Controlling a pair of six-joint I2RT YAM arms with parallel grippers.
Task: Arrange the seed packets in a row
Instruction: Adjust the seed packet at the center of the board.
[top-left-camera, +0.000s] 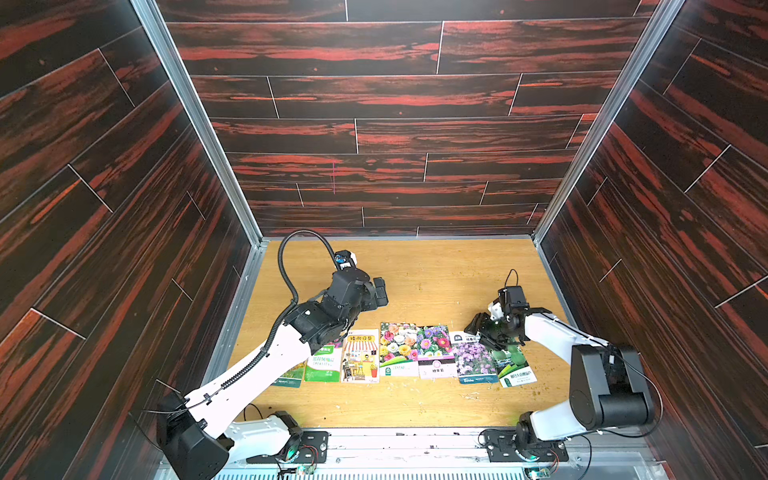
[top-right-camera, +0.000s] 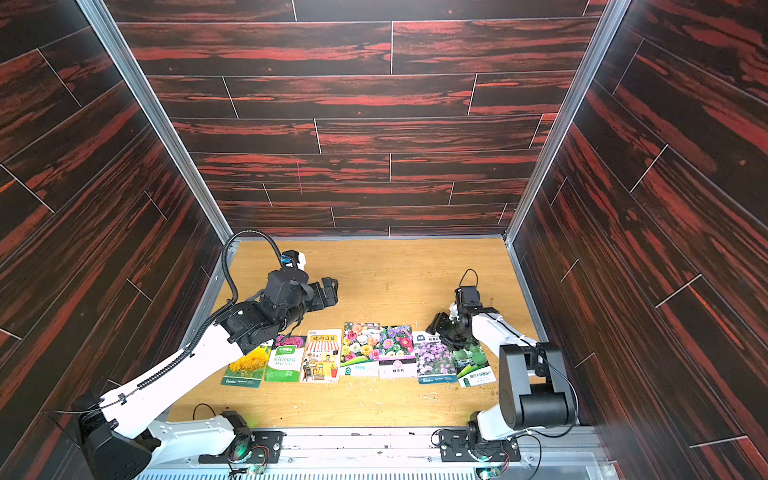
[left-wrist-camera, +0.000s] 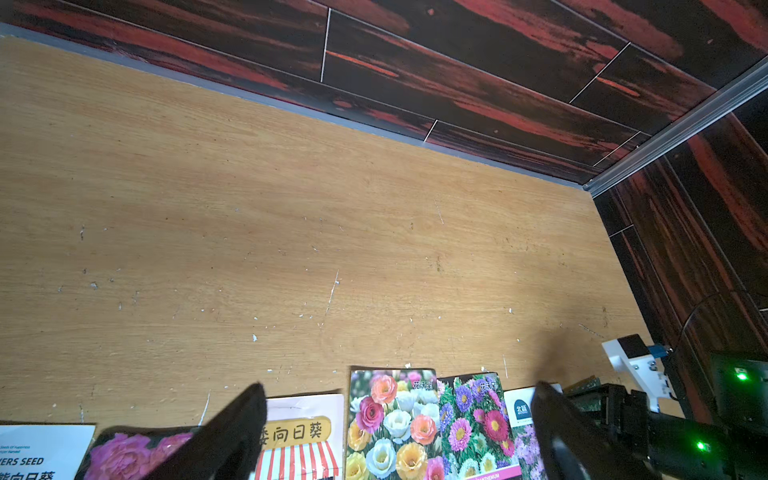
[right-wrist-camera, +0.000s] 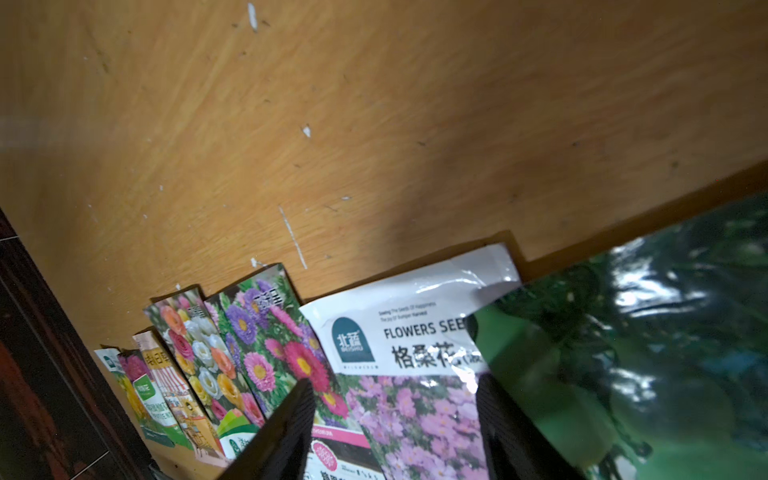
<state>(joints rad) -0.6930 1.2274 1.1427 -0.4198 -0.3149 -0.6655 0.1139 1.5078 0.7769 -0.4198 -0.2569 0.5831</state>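
The seven seed packets (top-left-camera: 399, 355) lie face up in one row on the bench (top-left-camera: 436, 270), nearer its front edge than its back edge. They run from the sunflower packet (top-right-camera: 247, 365) by the left edge to the tilted green packet (top-left-camera: 515, 372) towards the right edge, which laps over the purple-flower packet (right-wrist-camera: 415, 411). The left jaws are spread wide and hang empty above the bench just behind the cartoon-shop packet (top-left-camera: 360, 357), while the right jaws stand partly apart, pinching nothing, low over the purple-flower packet beside the green one.
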